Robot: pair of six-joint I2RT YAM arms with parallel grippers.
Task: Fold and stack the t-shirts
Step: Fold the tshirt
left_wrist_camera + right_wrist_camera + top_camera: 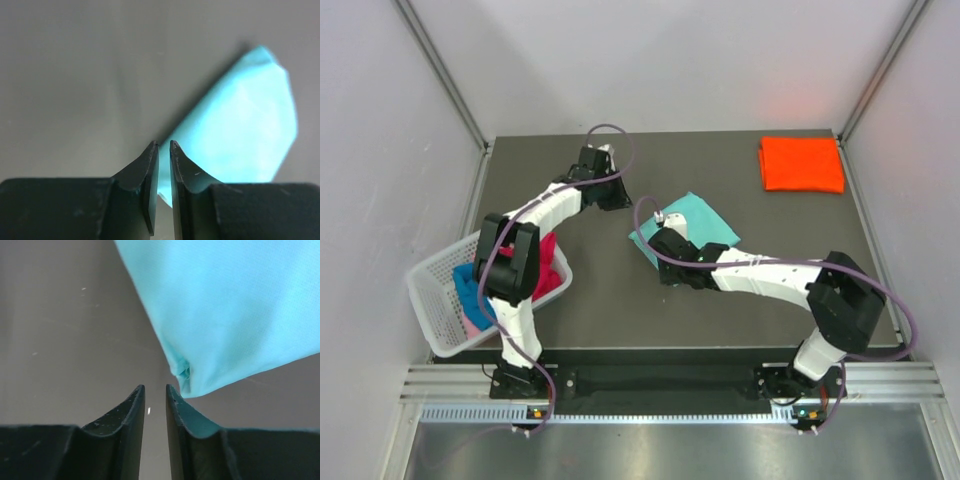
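A folded teal t-shirt lies mid-table. It also shows in the left wrist view and the right wrist view. My right gripper sits at the shirt's near-left corner, its tips just beside the cloth, jaws nearly together and empty. My left gripper hovers left of the shirt, its tips almost closed with nothing between them. A folded orange t-shirt lies at the far right. Magenta-red, blue and pink t-shirts sit crumpled in the basket.
A white lattice basket stands at the table's near-left edge, partly under the left arm. Grey walls with metal rails close in the table on the left, right and back.
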